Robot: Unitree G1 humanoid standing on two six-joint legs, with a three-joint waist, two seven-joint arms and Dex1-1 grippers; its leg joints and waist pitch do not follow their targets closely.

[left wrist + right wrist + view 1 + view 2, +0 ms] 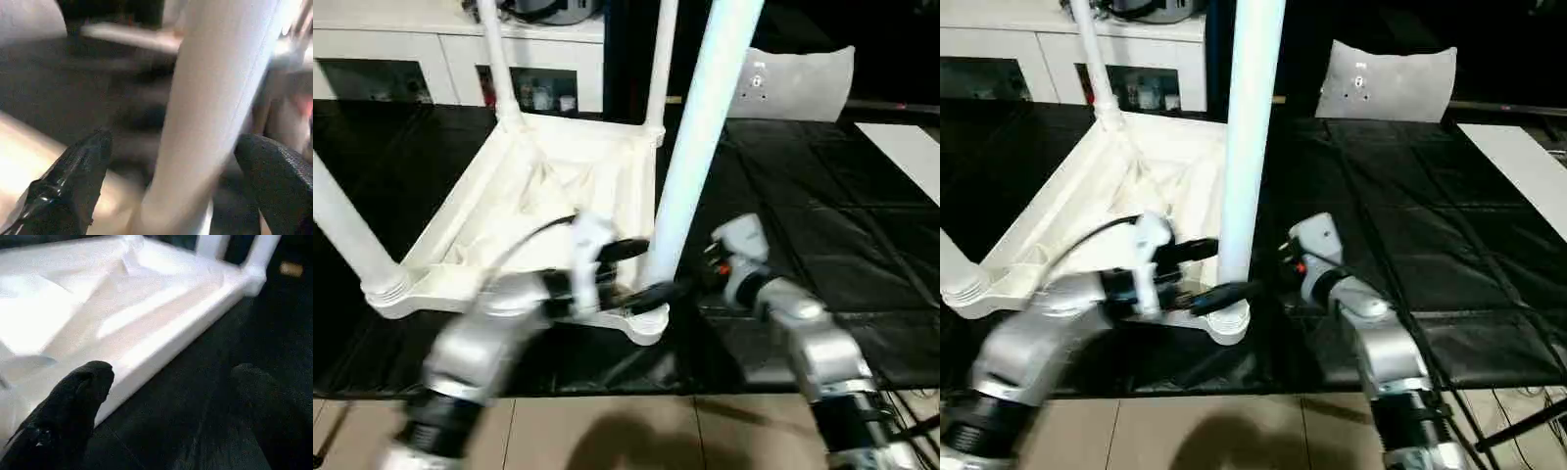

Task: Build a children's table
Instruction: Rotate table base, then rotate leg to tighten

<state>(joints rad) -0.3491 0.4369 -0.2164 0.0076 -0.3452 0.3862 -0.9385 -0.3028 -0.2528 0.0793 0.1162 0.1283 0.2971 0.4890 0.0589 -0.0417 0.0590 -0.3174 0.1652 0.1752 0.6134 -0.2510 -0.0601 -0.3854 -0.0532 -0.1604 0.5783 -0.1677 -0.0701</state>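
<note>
Left eye view: upturned table top (548, 186) flat on the black mat (822, 245), ribbed underside up, four legs rising from its corner sockets – near-right leg (695, 147), near-left leg (347, 230), two far legs (497, 59) in front of the white cabinets (401, 59); left gripper (641, 272) spread wide about the base of the near-right leg, one black finger on each side, not pinching; right gripper (710, 257) just beside that leg on its other side, clear of it; grey-white panel (798, 83) well beyond the table.

Right eye view: same arrangement; near-right leg (1249, 127) upright in its socket (1229, 318); left gripper (1219, 269) straddling it low down.

Left wrist view: leg (215, 112) between the two fingers (73, 176), gaps on both sides – spread, gripping nothing.

Right wrist view: fingers (73, 406) wide apart, holding nothing, pointed along the table top's rim (186, 328) with mat beneath.

Judged progress: all four legs apparently in place, so nearly done; left to do – perhaps seating the near-right leg firmly, then turning the table upright.
</note>
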